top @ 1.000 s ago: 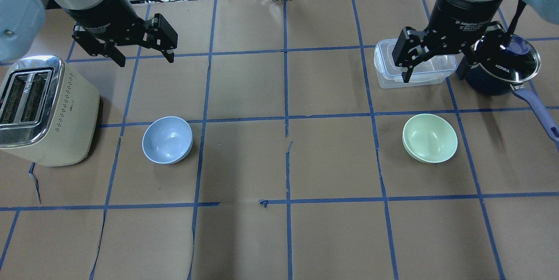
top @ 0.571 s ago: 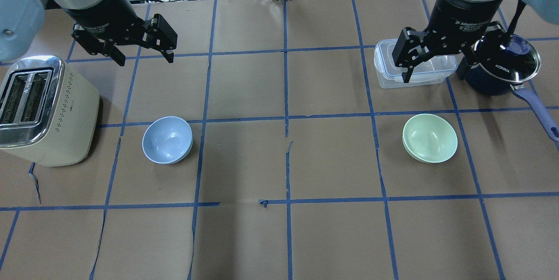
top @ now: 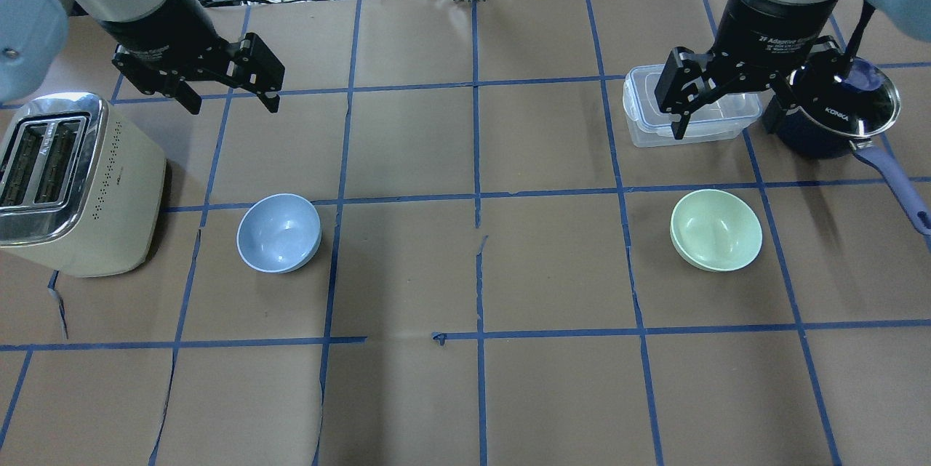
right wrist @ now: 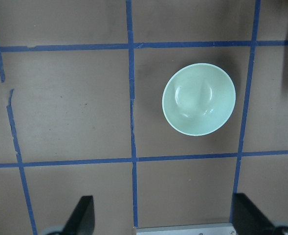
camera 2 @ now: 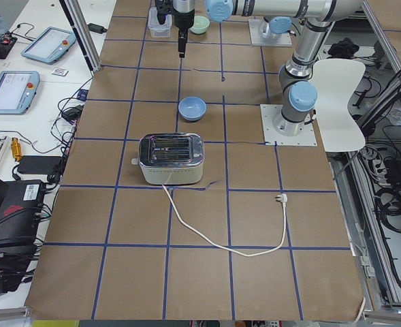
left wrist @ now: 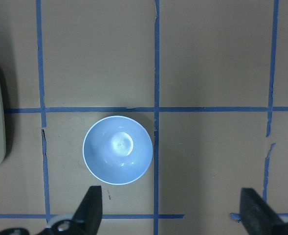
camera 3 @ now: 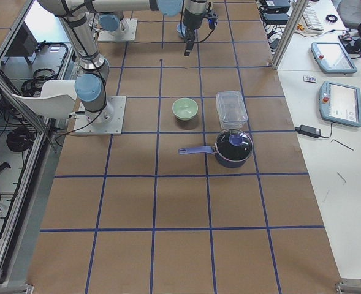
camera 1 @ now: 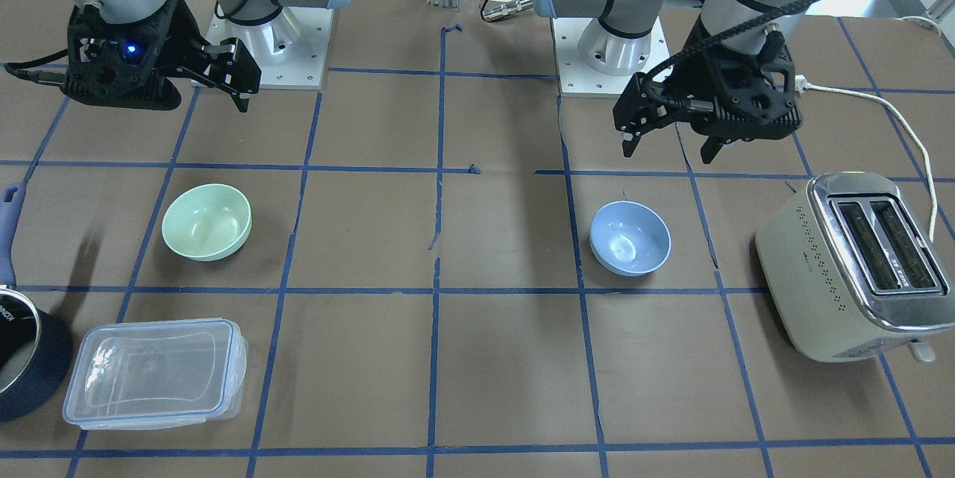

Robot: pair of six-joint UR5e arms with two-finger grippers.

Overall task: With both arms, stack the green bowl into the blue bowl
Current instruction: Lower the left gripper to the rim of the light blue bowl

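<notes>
overhead exterior view: small pale mint-green plastic bowl [top: 716, 230] sits low beneath the right gripper [top: 724, 128], jaws spread, empty. light periwinkle-blue glossy bowl [top: 278, 232] lies likewise under the left gripper [top: 234, 106], also spread; each arm is nearer its own bowl.

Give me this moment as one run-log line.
left gripper: open, empty, above table | right gripper: open, empty, above table | green bowl: on table, untouched | blue bowl: on table, empty | stack: not started
</notes>
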